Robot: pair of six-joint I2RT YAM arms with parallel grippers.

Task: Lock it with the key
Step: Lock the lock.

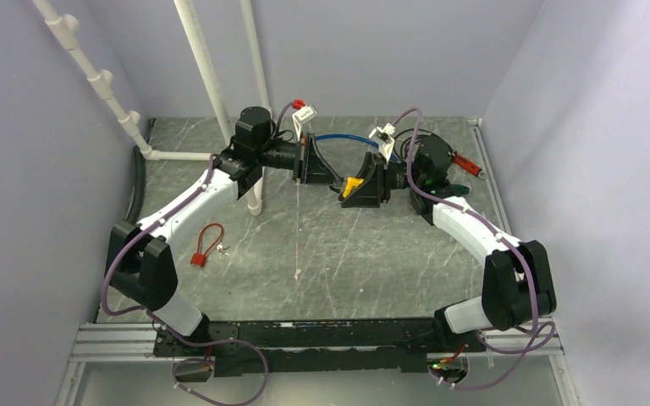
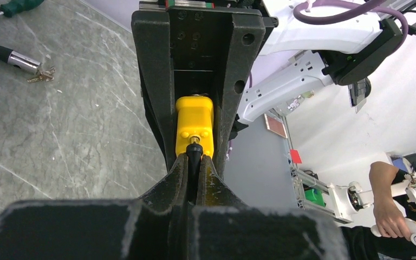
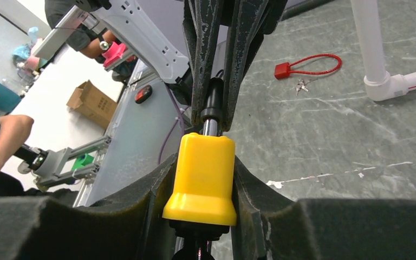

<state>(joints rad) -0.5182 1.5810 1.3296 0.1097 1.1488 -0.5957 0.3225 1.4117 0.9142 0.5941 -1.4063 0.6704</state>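
Yellow lock held off table, toward 12 o'clock of centre; right gripper clamped round body from 3 o'clock to brace it. Left gripper pinched tight on key from 9 o'clock, shaft in keyhole, lined up for turn

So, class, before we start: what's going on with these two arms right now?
The arms meet in mid-air above the table. The right pincer grips the yellow lock, while the left pincer is shut on the black-headed key, whose metal shank meets the end of the lock. A red cable lock lies untouched on the table.
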